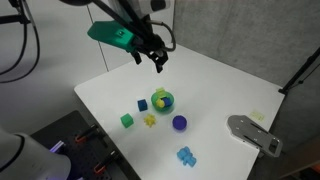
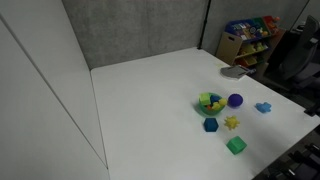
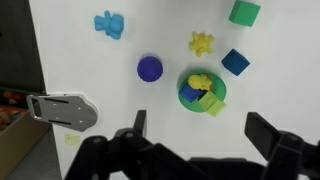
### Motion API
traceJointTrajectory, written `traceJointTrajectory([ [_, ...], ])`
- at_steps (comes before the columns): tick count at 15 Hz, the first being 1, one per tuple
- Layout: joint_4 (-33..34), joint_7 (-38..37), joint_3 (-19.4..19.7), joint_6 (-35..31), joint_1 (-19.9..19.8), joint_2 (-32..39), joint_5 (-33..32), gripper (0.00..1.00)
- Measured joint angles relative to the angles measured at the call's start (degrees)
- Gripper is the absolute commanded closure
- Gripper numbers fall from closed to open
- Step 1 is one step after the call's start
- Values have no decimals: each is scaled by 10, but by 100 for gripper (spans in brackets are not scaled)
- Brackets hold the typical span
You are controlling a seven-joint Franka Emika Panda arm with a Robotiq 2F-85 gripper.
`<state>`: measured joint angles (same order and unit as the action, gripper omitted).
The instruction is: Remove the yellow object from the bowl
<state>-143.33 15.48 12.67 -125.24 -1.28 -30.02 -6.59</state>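
The green bowl [image 3: 222, 90] stands on the white table and holds the bright yellow object [image 3: 200, 80], a blue block [image 3: 189, 96] and a light green block [image 3: 211, 103]. The bowl shows in both exterior views [image 1: 169, 105] [image 2: 203, 109], with the yellow object [image 1: 160, 97] at its top. My gripper [image 3: 200, 128] is open and empty. It hangs well above the table, over the space just beside the bowl. In an exterior view my gripper [image 1: 155, 62] is high above the bowl. It does not show in the exterior view from the table's far side.
Around the bowl lie a purple round piece [image 3: 150, 68], a pale yellow star piece [image 3: 202, 43], a blue cube [image 3: 236, 62], a green cube [image 3: 245, 12] and a light blue piece [image 3: 109, 25]. A grey stapler-like tool [image 3: 62, 110] lies near the table edge.
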Motion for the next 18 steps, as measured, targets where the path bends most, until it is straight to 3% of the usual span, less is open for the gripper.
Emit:
traceJointTrajectory([
  [4, 20, 65, 18, -66, 16, 97, 89, 0],
  [9, 67, 147, 22, -101, 23, 219, 197, 0],
  [14, 130, 132, -16, -107, 11, 338, 200, 0],
  [18, 181, 80, -49, -109, 5, 415, 145, 0],
])
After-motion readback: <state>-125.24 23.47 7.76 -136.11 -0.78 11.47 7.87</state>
